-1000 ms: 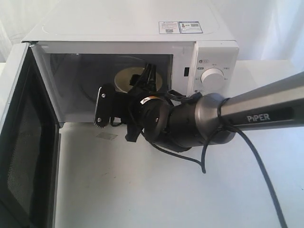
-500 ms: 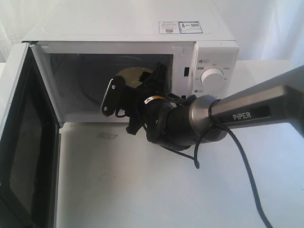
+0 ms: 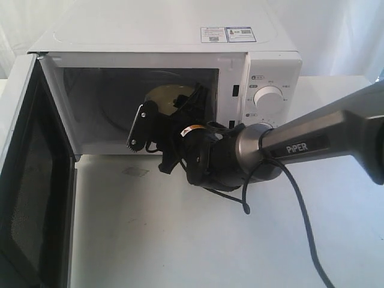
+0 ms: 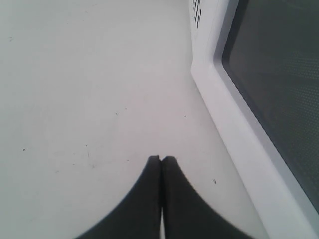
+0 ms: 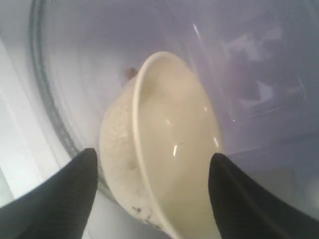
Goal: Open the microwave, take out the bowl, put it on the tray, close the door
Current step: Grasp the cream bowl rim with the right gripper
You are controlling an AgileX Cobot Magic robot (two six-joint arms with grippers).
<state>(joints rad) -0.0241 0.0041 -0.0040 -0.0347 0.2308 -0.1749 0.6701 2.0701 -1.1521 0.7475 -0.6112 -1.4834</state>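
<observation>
Your right gripper holds its black fingers spread wide, flanking the small round cream-coloured bowl, apparently not yet clamped. The bowl lies straight ahead inside the large white boxy microwave, glossy and empty within, speckled outside. Your left gripper, pinched closed on nothing, sits beside the open door.

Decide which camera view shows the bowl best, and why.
The right wrist view: the bowl sits large, rim and inside clear, framed by the open right tool. The exterior view shows only its upper part behind the arm, inside the microwave. The left wrist view shows none.
</observation>
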